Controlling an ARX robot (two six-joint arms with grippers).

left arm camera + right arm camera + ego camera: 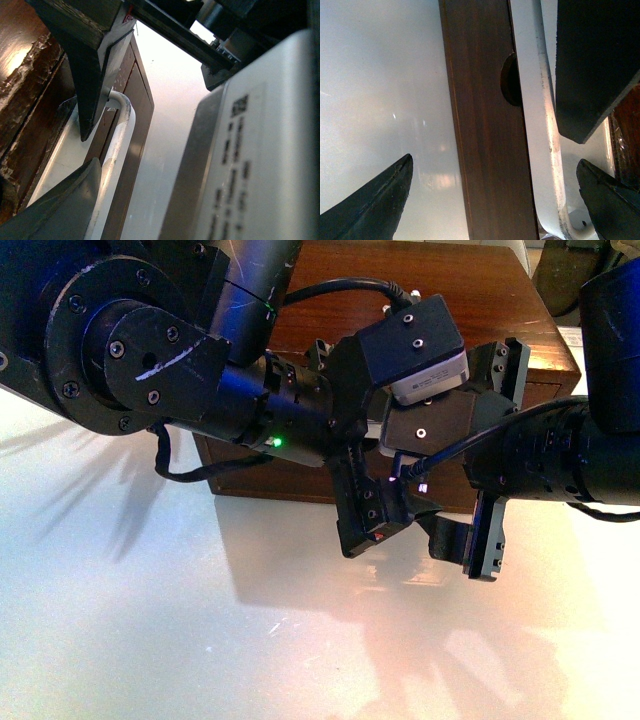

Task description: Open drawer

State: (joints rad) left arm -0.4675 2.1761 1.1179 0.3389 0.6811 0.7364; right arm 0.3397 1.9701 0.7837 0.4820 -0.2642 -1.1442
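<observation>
The drawer's dark-brown edge [485,130] with its half-round notch [510,80] runs beside the long white bar handle [545,150]. My right gripper [495,161] is open, its jaws straddling both the wood edge and the handle. My left gripper [90,150] is open too, with its fingertips [85,125] right at the bent end of the handle [117,145], next to taped brown wood [25,100]. In the front view both grippers, left [360,480] and right [490,455], crowd the cabinet's front and hide the drawer's handle.
The dark wooden cabinet [450,280] stands on a glossy white table [200,640]. The two arms cross close together; the other arm's silver camera housing [250,160] fills half the left wrist view. A dark finger [595,65] of the other gripper sits over the handle.
</observation>
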